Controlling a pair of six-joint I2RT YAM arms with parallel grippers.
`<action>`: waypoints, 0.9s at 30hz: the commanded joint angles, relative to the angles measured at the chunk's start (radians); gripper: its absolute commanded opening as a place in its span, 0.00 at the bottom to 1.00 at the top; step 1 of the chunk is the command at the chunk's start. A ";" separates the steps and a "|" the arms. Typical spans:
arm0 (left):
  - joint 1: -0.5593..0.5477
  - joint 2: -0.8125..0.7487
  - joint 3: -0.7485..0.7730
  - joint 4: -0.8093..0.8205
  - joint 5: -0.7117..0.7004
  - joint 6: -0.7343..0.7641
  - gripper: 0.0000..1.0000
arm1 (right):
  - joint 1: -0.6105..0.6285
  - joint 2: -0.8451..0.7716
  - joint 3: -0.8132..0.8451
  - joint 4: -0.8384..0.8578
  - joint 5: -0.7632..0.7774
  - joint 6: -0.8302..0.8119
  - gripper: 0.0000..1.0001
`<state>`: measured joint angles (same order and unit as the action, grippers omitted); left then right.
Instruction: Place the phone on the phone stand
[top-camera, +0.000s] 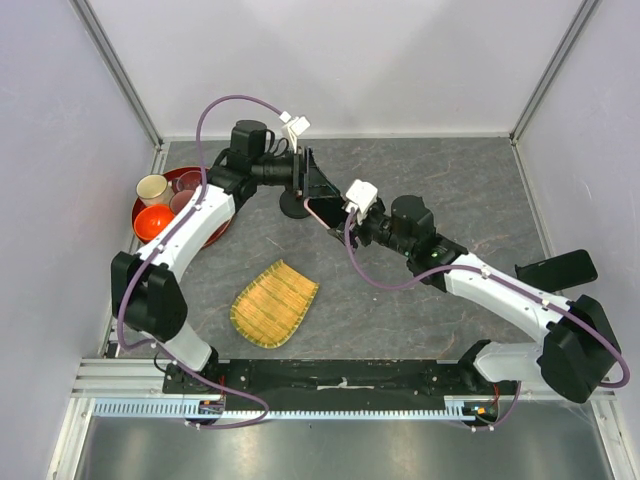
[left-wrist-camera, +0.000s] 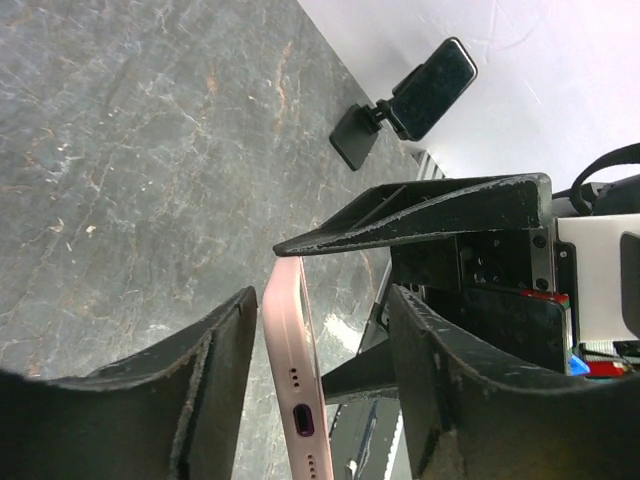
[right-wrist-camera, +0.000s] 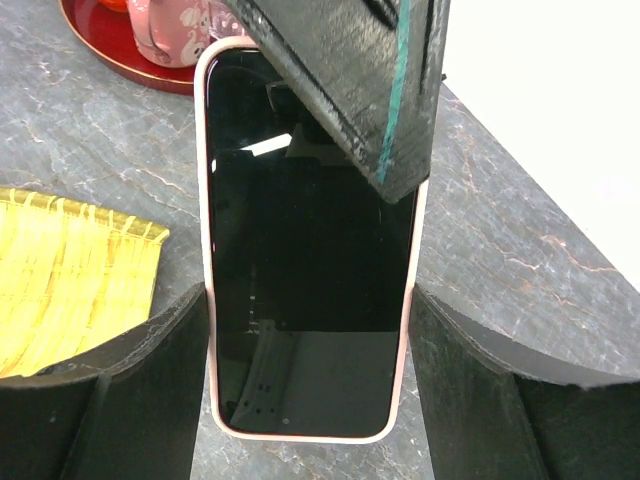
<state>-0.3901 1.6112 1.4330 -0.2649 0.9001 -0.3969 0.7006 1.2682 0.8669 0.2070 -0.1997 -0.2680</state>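
Pale walls close in a grey, stone-patterned worktop (top-camera: 420, 180). The two arms meet over its far middle.

The phone (right-wrist-camera: 305, 250) is off the worktop, held on edge, its black screen facing the right wrist camera and its pink rim showing all round. The right end effector (right-wrist-camera: 310, 300) is clamped on it, one finger pressed against each long side.

The left end effector (left-wrist-camera: 322, 300) has its fingers spread apart. In the left wrist view the phone's pink bottom edge and charging port stand between them. There is a narrow gap to one finger and a wide gap to the other. One of the left fingers (right-wrist-camera: 360, 90) crosses in front of the top of the screen in the right wrist view.

The phone stand (top-camera: 295, 207) is well to the right of the phone in the top view.

A red tray (top-camera: 142, 228) with cups sits at the left edge. A yellow woven mat (top-camera: 273, 303) lies nearer the arm bases. Well to the right, the black folding phone (left-wrist-camera: 432, 88) stand stands empty.
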 joint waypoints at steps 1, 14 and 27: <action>-0.013 0.019 0.063 -0.045 0.074 -0.007 0.53 | 0.020 -0.029 0.064 0.077 0.108 -0.042 0.00; -0.018 -0.005 0.073 -0.068 0.044 0.043 0.02 | 0.023 -0.020 0.055 0.101 0.192 -0.037 0.11; 0.003 -0.480 -0.273 0.300 -0.550 0.082 0.02 | -0.032 0.244 0.241 0.002 0.116 0.179 0.98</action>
<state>-0.3904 1.3376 1.2491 -0.1856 0.5125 -0.3248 0.7246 1.4475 1.0409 0.2077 -0.0692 -0.1997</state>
